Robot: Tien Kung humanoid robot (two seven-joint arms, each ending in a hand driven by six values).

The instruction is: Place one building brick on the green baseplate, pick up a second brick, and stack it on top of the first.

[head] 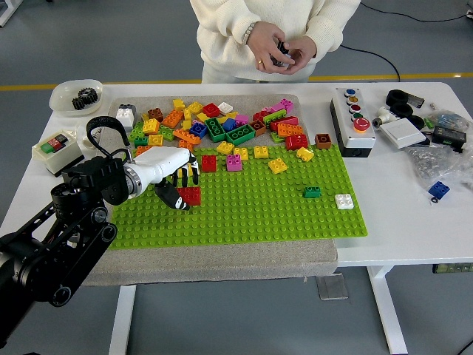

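**Left hand on red brick at baseplate's left side**

We saw the left hand (176,183) reaching in from the left over the green baseplate (244,211), black fingers (171,197) curled down around a red brick (189,195). The brick sat on the baseplate's left part, about midway between its far and near edges; we marked the hand as gripping it, thumb low on the brick's left side. Whether the brick was pressed onto the studs or just off them, we could not tell.

The right hand did not show anywhere.

A loose pile of bricks (214,122) lay on the grey mat (222,259) beyond the baseplate's far edge, spilling onto it. Separate on the baseplate: another red brick (209,163) just beyond the hand, a pink brick (234,163) beside it, a yellow brick (278,165), a small green brick (312,192) and a white brick (344,201) well to the right.

A person in a white sweater stood at the far side, both hands (281,53) held together at the chest on a small dark item, apart from the table.

A button box (354,122) stood right of the mat, a clear tub with a black gear (86,96) at the far left corner, a small switch box (55,149) near the arm.
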